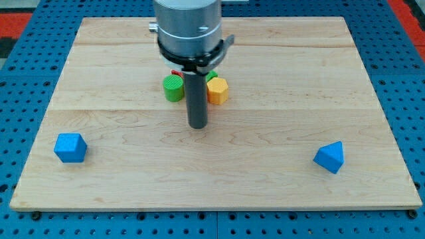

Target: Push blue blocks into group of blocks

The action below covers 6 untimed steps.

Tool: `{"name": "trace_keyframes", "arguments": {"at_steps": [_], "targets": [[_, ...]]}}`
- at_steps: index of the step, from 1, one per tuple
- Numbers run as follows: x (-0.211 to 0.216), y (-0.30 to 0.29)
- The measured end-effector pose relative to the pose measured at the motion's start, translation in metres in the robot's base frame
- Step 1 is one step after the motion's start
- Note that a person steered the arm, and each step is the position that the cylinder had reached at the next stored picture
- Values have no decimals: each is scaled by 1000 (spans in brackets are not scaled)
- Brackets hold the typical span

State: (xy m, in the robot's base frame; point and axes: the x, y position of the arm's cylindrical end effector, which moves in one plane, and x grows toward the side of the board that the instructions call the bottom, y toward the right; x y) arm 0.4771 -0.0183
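A blue cube-like block (70, 147) lies near the board's bottom left corner. A blue triangular block (330, 157) lies at the bottom right. A group of blocks sits at the upper middle: a green round block (174, 87), a yellow hexagonal block (218, 90), and bits of a red block (176, 72) and another green block (212, 76) mostly hidden behind the arm. My tip (198, 125) rests on the board just below the group, between the green and yellow blocks, far from both blue blocks.
The wooden board (265, 192) lies on a blue perforated table (20, 79). The arm's grey cylindrical body (187, 26) hangs over the upper middle and hides part of the group.
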Motion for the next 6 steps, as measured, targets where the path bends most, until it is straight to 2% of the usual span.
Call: {"name": "trace_keyframes", "arguments": {"at_steps": [2, 3, 4, 6], "targets": [[-23, 20], [-12, 33], [12, 115], [28, 237]]}}
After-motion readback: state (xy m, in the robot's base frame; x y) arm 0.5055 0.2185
